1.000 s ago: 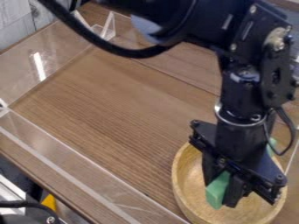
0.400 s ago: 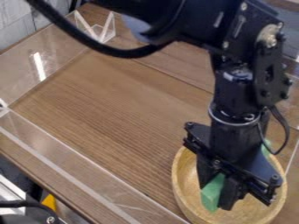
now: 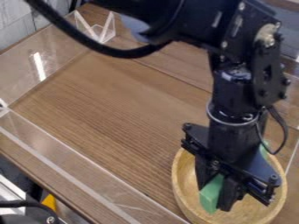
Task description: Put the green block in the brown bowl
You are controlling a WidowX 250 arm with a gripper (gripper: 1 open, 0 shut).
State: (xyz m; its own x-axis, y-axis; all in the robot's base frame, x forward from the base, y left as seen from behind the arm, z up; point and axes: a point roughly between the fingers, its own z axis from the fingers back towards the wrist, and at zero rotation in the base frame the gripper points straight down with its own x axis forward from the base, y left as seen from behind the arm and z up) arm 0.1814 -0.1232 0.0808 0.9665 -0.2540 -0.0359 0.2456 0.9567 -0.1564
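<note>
The brown bowl [image 3: 184, 186] sits at the lower right of the wooden table, its thick rim showing on the left side. My gripper [image 3: 225, 194] points straight down into the bowl and is shut on the green block [image 3: 212, 196], which lies lengthwise between the black fingers, its near end close to the bowl's floor. Whether the block touches the floor I cannot tell. The black arm covers much of the bowl's middle and right side.
The wooden tabletop [image 3: 117, 105] stretches to the left and back. Clear plastic walls [image 3: 47, 140] border the table on the left and near side. A black cable [image 3: 281, 140] hangs beside the arm on the right.
The arm shifted slightly left with the block over the first half second, then stayed still. The gripper remains shut on the block.
</note>
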